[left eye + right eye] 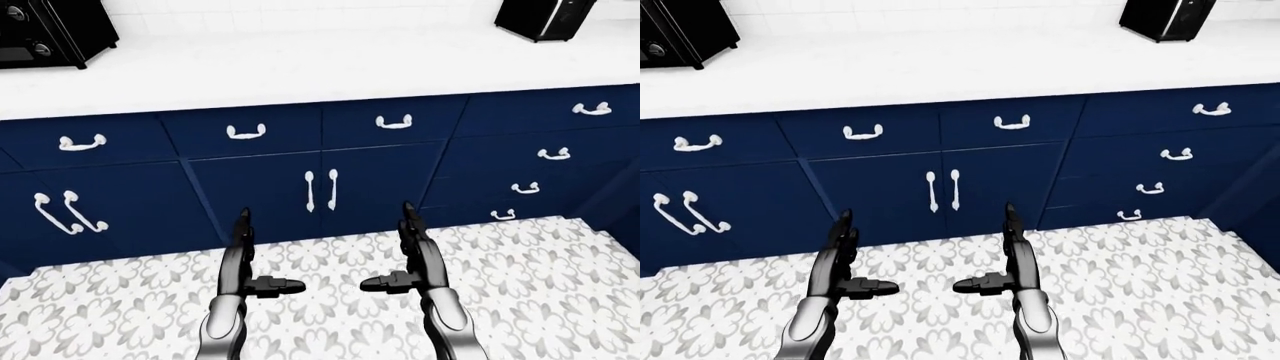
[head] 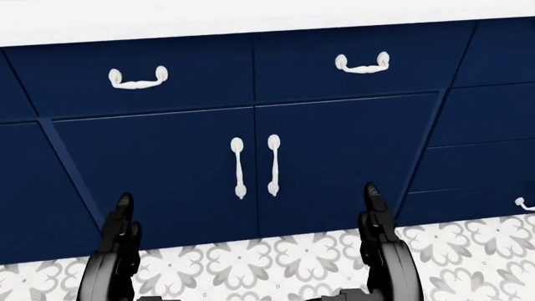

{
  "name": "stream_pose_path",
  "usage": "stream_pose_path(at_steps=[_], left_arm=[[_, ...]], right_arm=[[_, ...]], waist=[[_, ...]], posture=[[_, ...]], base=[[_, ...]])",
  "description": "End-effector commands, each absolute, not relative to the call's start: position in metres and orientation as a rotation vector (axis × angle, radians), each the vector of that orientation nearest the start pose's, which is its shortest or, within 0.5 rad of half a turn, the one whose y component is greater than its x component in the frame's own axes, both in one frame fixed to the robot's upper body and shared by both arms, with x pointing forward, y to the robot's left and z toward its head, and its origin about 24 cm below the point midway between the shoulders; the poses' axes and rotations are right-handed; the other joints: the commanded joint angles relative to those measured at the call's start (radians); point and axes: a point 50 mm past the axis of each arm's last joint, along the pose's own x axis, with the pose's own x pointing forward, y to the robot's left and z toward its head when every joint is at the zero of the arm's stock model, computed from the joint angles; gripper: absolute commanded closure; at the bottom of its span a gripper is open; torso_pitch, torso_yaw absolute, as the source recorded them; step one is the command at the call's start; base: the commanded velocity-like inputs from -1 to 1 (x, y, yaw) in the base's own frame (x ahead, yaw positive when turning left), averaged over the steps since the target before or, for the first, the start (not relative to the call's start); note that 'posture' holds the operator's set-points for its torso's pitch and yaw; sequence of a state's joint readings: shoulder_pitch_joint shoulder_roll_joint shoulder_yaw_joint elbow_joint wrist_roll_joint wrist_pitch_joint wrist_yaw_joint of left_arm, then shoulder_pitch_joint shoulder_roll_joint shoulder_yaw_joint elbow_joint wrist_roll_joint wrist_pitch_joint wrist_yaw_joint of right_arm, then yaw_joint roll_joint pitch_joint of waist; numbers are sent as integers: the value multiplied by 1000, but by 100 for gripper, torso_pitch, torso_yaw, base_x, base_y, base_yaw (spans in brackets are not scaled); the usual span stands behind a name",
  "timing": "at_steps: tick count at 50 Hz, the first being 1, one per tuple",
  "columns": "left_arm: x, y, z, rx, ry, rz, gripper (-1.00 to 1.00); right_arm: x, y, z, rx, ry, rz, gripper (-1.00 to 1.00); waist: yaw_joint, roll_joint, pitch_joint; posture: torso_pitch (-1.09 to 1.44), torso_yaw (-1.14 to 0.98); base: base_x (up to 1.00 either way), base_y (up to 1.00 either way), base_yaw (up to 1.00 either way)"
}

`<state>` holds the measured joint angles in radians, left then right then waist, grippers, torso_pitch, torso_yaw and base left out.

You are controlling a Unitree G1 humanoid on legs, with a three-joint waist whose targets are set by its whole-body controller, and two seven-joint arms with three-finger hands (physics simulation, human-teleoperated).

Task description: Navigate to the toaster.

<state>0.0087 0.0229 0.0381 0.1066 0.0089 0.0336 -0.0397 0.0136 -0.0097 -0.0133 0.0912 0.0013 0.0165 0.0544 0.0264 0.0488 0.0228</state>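
Observation:
A black boxy appliance stands on the white counter at the top right of the left-eye view, cut off by the top edge; I cannot tell whether it is the toaster. Another black appliance with round knobs stands at the top left, also cut off. My left hand and right hand are held out low over the patterned floor, fingers straight, thumbs pointing inward, both open and empty. Both are well short of the counter.
Navy cabinets with white handles run across the view below the counter, with a stack of drawers on the right. The grey-and-white patterned floor lies between me and the cabinets.

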Motion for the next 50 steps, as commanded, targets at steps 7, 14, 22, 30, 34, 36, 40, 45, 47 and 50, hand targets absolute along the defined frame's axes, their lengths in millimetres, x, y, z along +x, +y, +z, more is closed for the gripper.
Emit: stream_pose_path(at_steps=[7, 14, 22, 30, 34, 36, 40, 45, 47, 50], left_arm=[[257, 156, 31, 25, 40, -23, -100], [257, 156, 31, 25, 41, -23, -100], [257, 156, 31, 25, 43, -19, -100], [257, 156, 30, 25, 43, -20, -100], [256, 156, 31, 25, 42, -22, -100], [256, 156, 31, 25, 42, -22, -100], [256, 156, 31, 27, 43, -23, -100], [256, 155, 31, 27, 43, -24, -100], [256, 156, 31, 27, 42, -24, -100], [256, 156, 31, 27, 43, -24, -100]], right_arm=[[255, -156, 36, -13, 11, 26, -100], [255, -156, 36, -13, 13, 24, -100], [255, -156, 35, -14, 17, 22, -100], [255, -156, 36, -14, 16, 22, -100], [254, -156, 35, -16, 15, 23, -100], [255, -156, 35, -15, 15, 23, -100], [255, -156, 35, -15, 13, 24, -100], [255, -156, 36, -15, 13, 24, -100], [254, -156, 36, -16, 13, 24, -100], [254, -155, 37, -16, 13, 24, -100]], waist=[[-16, -158, -30], [-19, -59, -2], [-8, 55, -12], [-3, -17, -6], [-9, -127, -24], [-19, -105, -11], [-17, -70, -6], [-12, -23, 8], [-11, 3, 7], [5, 2, 4]], posture=[[0, 0], [0, 0], [0, 0], [0, 0], [0, 0], [0, 0], [0, 0], [0, 0], [0, 0], [0, 0]], base=[[0, -36, 0], [0, -36, 0], [0, -36, 0], [0, -37, 0], [0, -36, 0], [0, -36, 0], [0, -36, 0], [0, -36, 0], [0, -36, 0], [0, -36, 0]])
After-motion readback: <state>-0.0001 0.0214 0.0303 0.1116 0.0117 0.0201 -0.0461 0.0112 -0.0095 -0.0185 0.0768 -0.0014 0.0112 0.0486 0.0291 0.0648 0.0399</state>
